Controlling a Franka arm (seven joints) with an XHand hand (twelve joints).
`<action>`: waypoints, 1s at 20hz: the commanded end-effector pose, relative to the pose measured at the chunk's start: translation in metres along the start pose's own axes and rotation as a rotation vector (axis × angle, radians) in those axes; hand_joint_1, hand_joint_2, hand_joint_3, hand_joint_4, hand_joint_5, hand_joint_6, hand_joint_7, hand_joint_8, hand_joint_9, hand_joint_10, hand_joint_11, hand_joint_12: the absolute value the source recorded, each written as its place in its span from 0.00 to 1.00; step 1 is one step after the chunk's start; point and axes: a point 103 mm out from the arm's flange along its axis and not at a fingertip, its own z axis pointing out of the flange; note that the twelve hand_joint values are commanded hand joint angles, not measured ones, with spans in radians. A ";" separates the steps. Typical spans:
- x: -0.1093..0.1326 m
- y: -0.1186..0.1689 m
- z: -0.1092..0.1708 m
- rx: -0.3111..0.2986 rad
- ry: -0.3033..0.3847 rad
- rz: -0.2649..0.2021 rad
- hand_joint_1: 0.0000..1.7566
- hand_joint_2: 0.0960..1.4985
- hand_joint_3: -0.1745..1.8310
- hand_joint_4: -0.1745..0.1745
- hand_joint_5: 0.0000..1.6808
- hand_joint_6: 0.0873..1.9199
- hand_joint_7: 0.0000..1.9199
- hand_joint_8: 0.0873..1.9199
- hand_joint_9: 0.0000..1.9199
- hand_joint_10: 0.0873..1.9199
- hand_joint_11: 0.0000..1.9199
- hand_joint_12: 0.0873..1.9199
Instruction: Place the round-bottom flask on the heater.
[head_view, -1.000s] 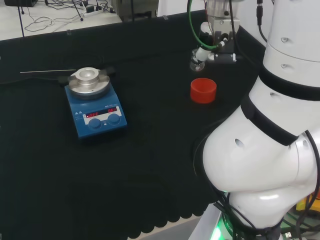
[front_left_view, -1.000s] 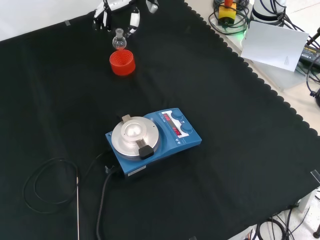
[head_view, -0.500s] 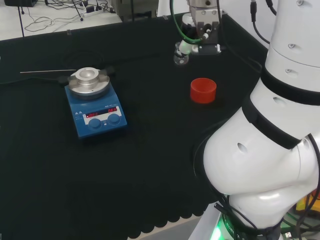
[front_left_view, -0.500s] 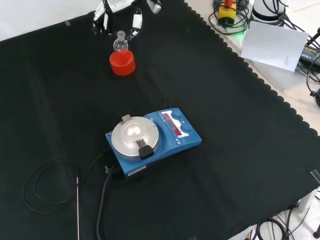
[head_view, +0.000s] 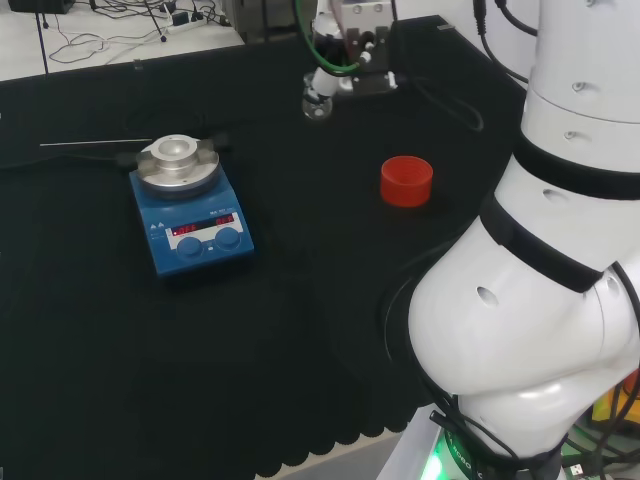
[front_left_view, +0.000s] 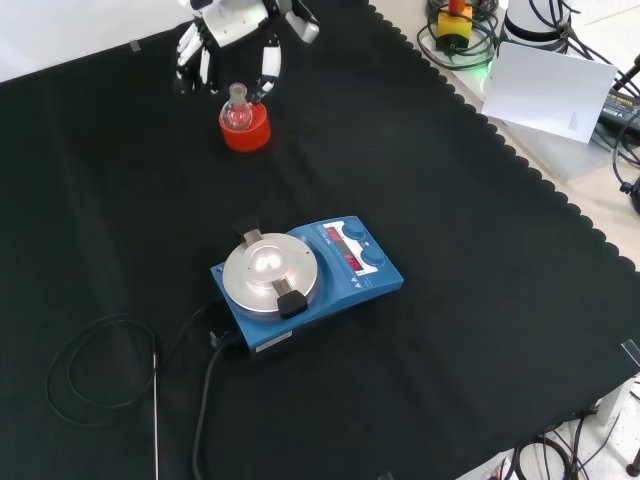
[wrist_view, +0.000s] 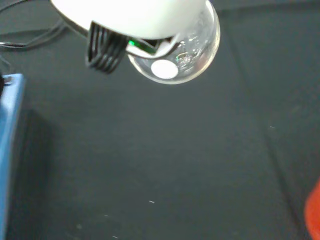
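Above the black-clothed tabletop (front_left_view: 480, 330), the hand (front_left_view: 232, 20) seemingly pinches the neck of the light, slippery, fragile glass round-bottom flask (front_left_view: 237, 112), short of the heater (front_left_view: 300, 282).

Black cloth (front_left_view: 450, 300) covers the bench, scalloped hem along its edge in front view and head view. Past the hem in front view: pale floor, a white sheet (front_left_view: 545, 90), and cable bundles (front_left_view: 625, 130) just beside the sheet. More cables (front_left_view: 560, 455) hang below the cloth's lower corner. In head view, beyond the cloth's far edge: light floor (head_view: 90, 40) with loose black cables (head_view: 150, 20) and a dark box (head_view: 265, 15). Lighting even, no hard shadows on the cloth.
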 end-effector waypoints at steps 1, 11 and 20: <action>0.072 0.019 -0.002 0.022 -0.043 -0.103 0.65 0.35 0.55 0.33 0.68 0.51 0.18 0.31 0.32 0.27 0.22 0.67; 0.147 0.043 0.001 0.032 -0.068 -0.222 0.65 0.35 0.55 0.33 0.68 0.52 0.18 0.31 0.32 0.27 0.22 0.67; 0.190 0.060 0.008 0.056 -0.089 -0.284 0.65 0.35 0.55 0.32 0.68 0.52 0.19 0.32 0.33 0.27 0.22 0.67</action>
